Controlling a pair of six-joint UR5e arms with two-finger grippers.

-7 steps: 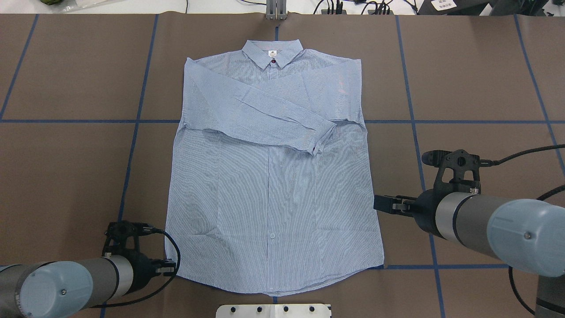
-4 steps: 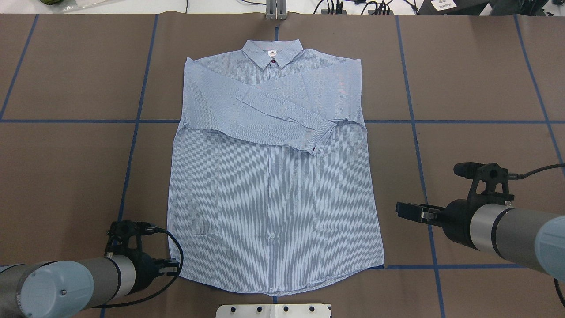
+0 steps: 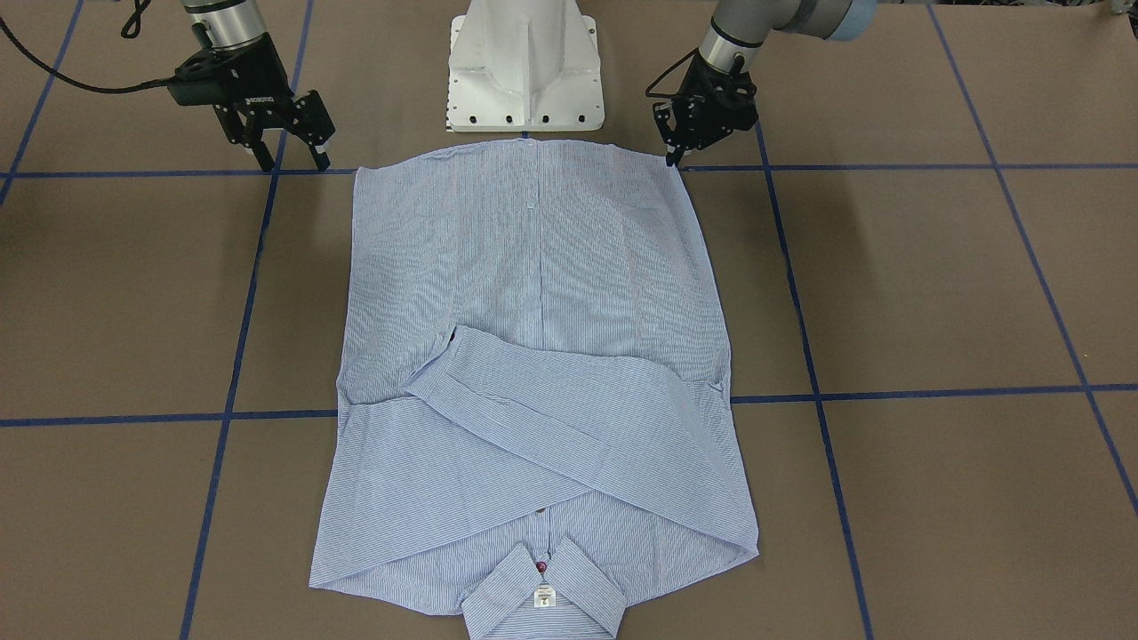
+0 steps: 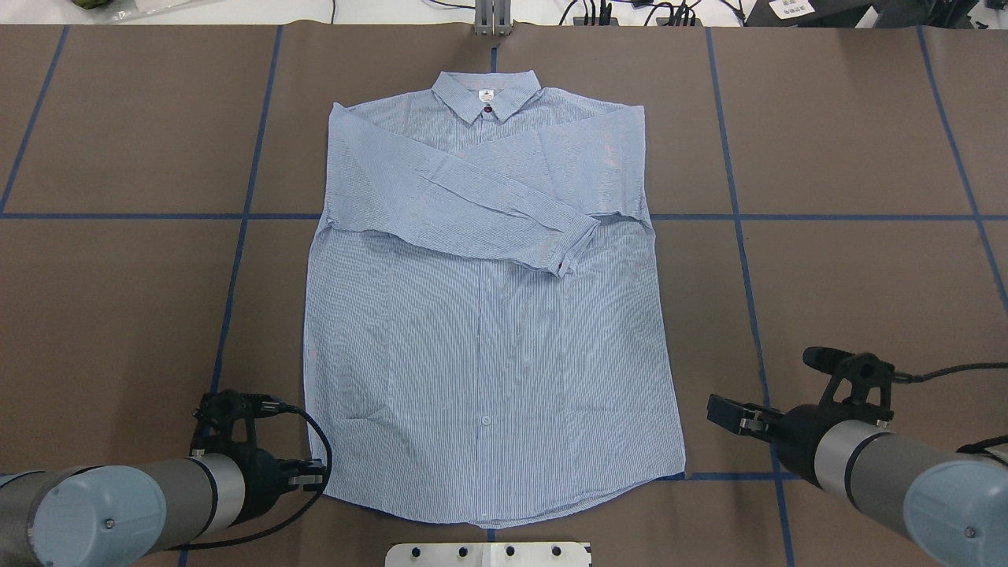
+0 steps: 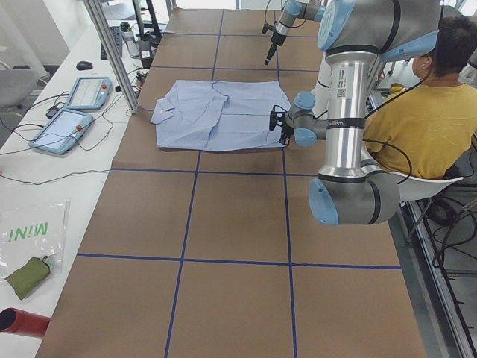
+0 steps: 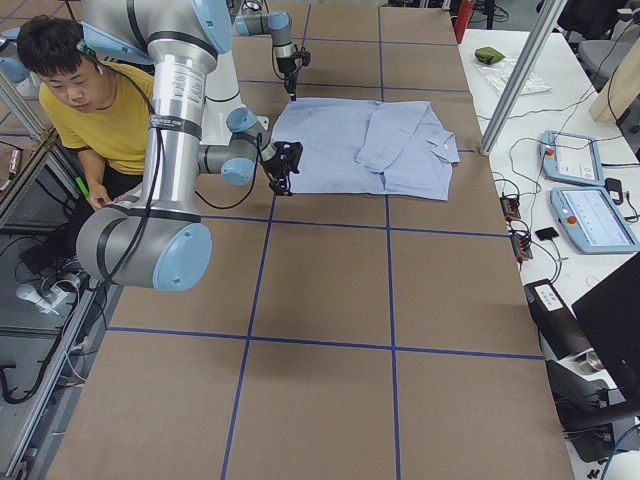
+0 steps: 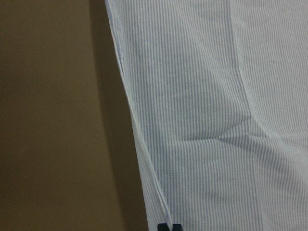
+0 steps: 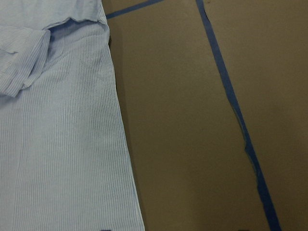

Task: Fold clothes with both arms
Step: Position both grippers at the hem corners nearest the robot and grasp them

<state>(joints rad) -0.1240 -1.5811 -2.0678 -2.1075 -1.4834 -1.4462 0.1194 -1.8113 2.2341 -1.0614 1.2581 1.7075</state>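
Shirt (image 4: 488,315) lies flat mid-frame in the overhead view, sleeves already crossed over chest; body folds remain. L gripper (image 4: 311,478), lower left, is narrow and seems pinched on hem corner. R gripper (image 3: 293,165), lower right, gapes wide, just off cloth.

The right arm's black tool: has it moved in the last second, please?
Yes: overhead, the right black tool withdrew from the light blue striped shirt, toward the near blue tape line.

The left arm (image 4: 169,492) and right arm (image 4: 866,461) are silver-grey tubes with pale blue caps. Black cables (image 4: 953,368) loop at black wrists.
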